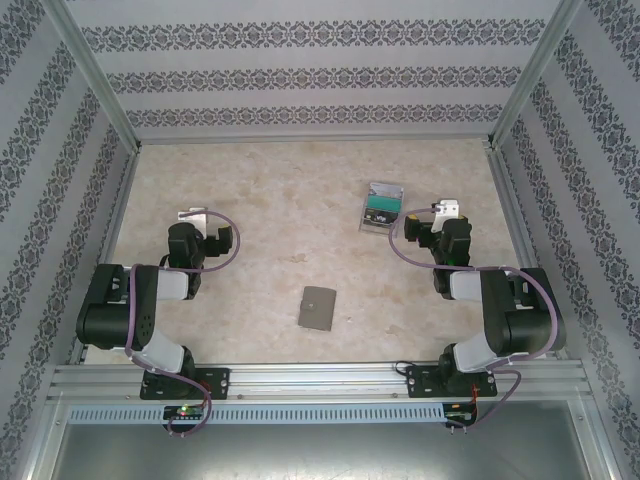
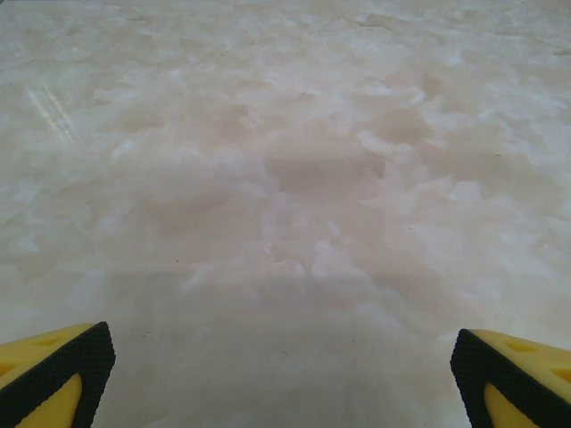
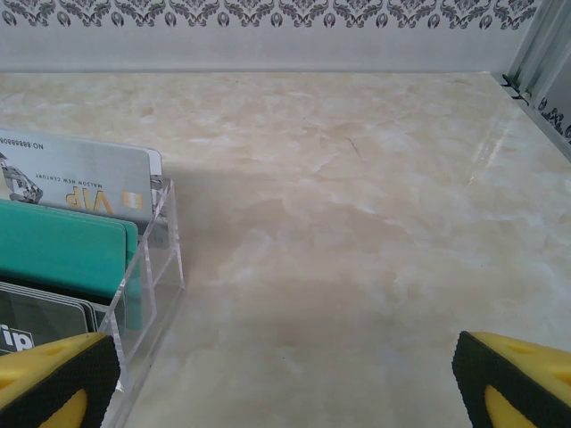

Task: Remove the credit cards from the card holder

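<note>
We see the grey-brown card holder lying flat on the marble worktop. Beyond it to the left, our left hand hangs wide and empty. Beyond it to the right, our right hand, equally wide and empty, sits just beside a clear card stand.

Two robot arms carry one yellow-and-black pincer each, the left pincer and the right pincer, four fingers in all. One flat grey-brown rectangular card holder lies between the pincers, nearer the bases. One clear plastic tiered case stands just left of the right pincer and holds three rows: one silver-white VIP card, one teal row and one dark grey row.
</note>
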Controlling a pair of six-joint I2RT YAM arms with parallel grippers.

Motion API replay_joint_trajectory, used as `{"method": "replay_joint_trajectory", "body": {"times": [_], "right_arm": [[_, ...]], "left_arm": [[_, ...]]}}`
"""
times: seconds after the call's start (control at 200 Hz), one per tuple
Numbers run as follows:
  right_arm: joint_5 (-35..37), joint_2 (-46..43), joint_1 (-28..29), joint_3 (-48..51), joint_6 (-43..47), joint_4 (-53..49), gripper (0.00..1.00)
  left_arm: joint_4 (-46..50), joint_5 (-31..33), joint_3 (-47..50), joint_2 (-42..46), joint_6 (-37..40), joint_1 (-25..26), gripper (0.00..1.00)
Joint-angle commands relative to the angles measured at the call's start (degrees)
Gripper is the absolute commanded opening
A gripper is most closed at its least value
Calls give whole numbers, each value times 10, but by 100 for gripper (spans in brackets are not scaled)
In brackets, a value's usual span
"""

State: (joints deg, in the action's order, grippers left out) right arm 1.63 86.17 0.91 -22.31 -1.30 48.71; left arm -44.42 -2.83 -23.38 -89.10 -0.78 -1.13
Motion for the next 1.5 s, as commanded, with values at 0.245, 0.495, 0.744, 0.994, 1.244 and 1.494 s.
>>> {"method": "replay_joint_trajectory", "body": {"times": [0.245, 0.495, 0.744, 0.994, 1.244, 1.494], "right_arm": [[4, 0, 5, 1, 4, 17, 98], [4, 1, 5, 1, 4, 17, 98], [3, 1, 5, 1, 4, 17, 98], [3, 1, 4, 1, 4, 17, 98], [-11, 2, -5, -2, -3, 15, 98], [31, -46, 4, -9, -7, -39, 98]], "left_arm": [[-22, -6, -8, -3, 8, 4, 100], [-21, -6, -9, -3, 8, 4, 100], [-22, -6, -9, -3, 7, 4, 100], [-22, -6, -9, -3, 8, 4, 100], [-20, -7, -9, -3, 7, 4, 100], [336, 79, -178, 89, -71, 4, 100]]}}
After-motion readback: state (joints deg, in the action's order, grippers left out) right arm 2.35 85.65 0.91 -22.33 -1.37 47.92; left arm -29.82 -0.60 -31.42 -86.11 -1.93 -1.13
